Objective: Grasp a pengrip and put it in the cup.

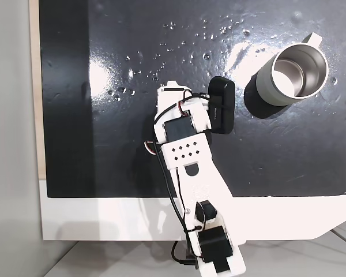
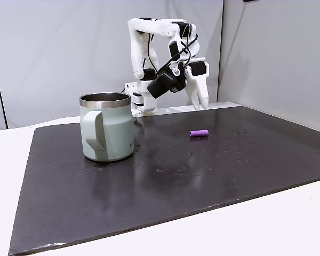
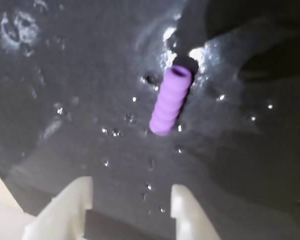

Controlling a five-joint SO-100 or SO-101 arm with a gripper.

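The light-purple ribbed pengrip [image 2: 199, 133] lies on its side on the black mat, right of the cup in that fixed view. In the wrist view the pengrip [image 3: 170, 100] lies just ahead of my white fingertips [image 3: 186, 210], slightly right of the gap. My gripper [image 3: 132, 197] is open with only bare mat between the fingers. It hangs in the air above and behind the pengrip, pointing down [image 2: 201, 104]. The pale grey-green cup [image 2: 106, 128] stands upright with its handle facing the camera, and its steel inside [image 1: 297, 72] holds nothing. In the view from above, my arm hides the pengrip.
The black mat [image 1: 104, 144] carries small water droplets and glare spots. A white table edge [image 1: 132, 219] runs along the arm's base side. Grey walls [image 2: 42, 53] stand behind the arm. A black camera block [image 1: 222, 107] sits on my wrist.
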